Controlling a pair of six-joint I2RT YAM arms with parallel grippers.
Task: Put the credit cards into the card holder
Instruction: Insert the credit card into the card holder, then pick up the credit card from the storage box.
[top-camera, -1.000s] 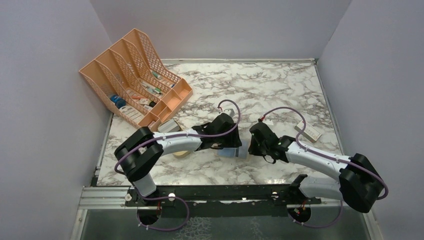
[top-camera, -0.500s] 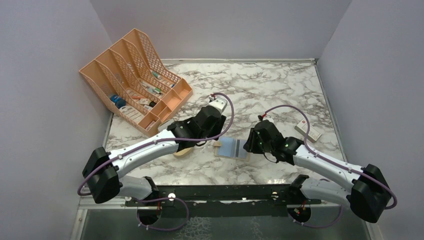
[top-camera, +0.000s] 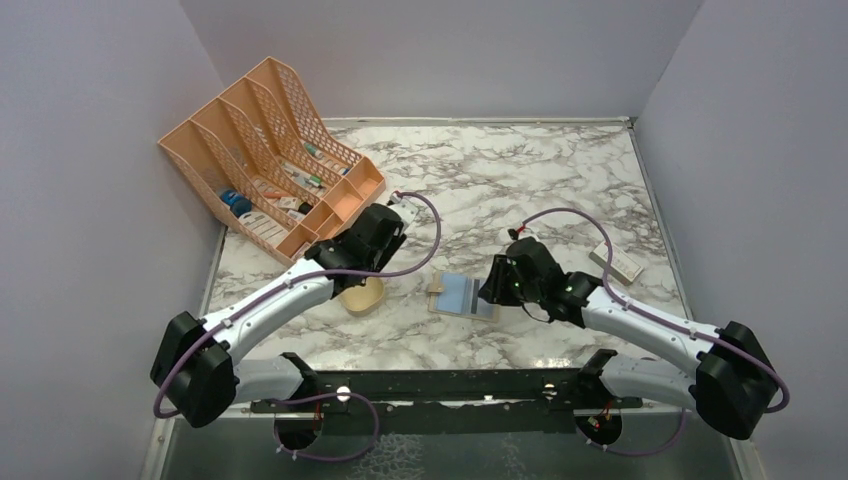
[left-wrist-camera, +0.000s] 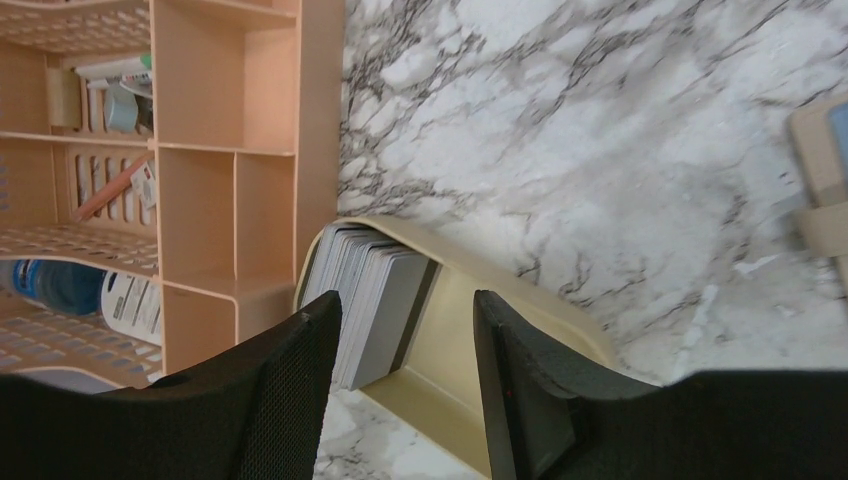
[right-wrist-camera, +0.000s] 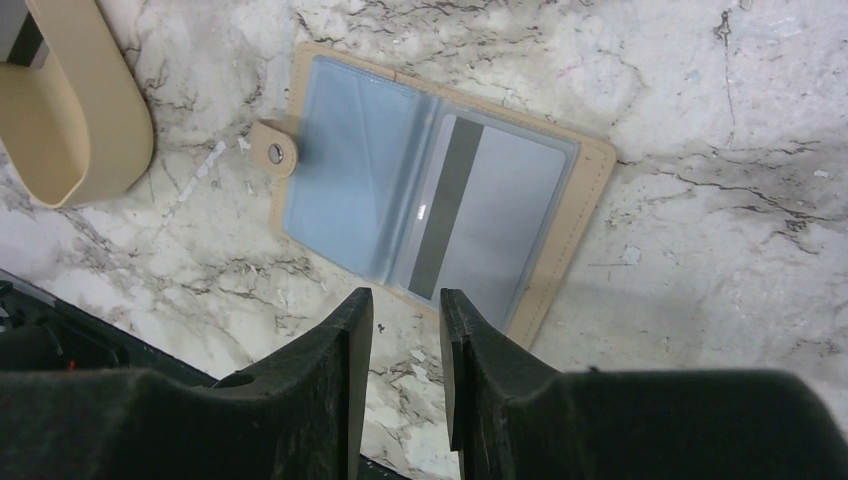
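The tan card holder (top-camera: 463, 296) lies open on the marble, its pale blue pockets up; in the right wrist view (right-wrist-camera: 440, 190) one grey card with a dark stripe (right-wrist-camera: 470, 220) sits in its right pocket. A stack of pale grey credit cards (left-wrist-camera: 365, 285) stands on edge in the beige oval dish (left-wrist-camera: 470, 330), also in the top view (top-camera: 362, 295). My left gripper (left-wrist-camera: 405, 320) is open and empty, hovering over the dish and cards. My right gripper (right-wrist-camera: 405, 310) is open with a narrow gap, empty, just above the holder's near edge.
The orange mesh file rack (top-camera: 262, 150) with small items stands at the back left, close to the dish. A white box with a red mark (top-camera: 617, 261) lies at the right. Grey walls enclose three sides.
My left arm has swung left and back, off the card holder to above the dish. The holder now lies uncovered and open. My right gripper shifted slightly left and back.
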